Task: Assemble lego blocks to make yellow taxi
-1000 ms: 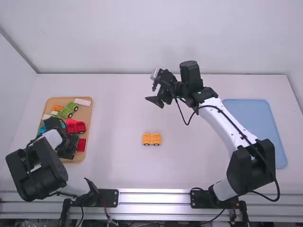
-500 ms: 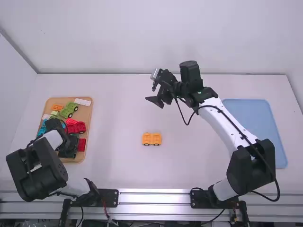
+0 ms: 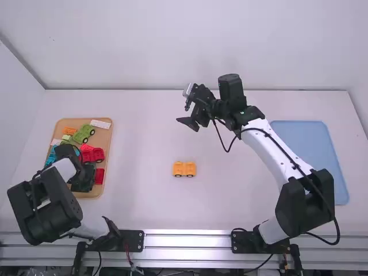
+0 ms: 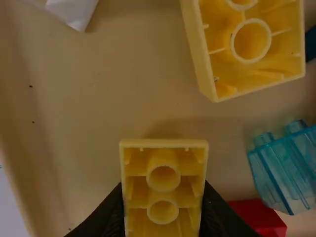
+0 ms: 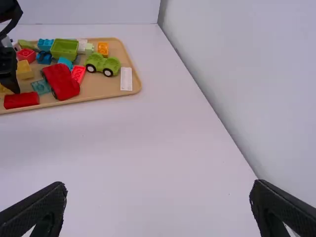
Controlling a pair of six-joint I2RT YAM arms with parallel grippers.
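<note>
I have a yellow block pinched in the left claw, its fingers just a block's width apart, over the tan tray. The yellow wheeled base stands mid-table; beyond it, my right claw gapes wide, empty.

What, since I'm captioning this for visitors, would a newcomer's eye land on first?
Probably the small yellow-orange wheeled car base, alone near the middle of the white table. Next comes the tan tray of colorful blocks at the left, where the left gripper holds a yellow block. The right gripper, spread open beyond the car base, also stands out.
</note>
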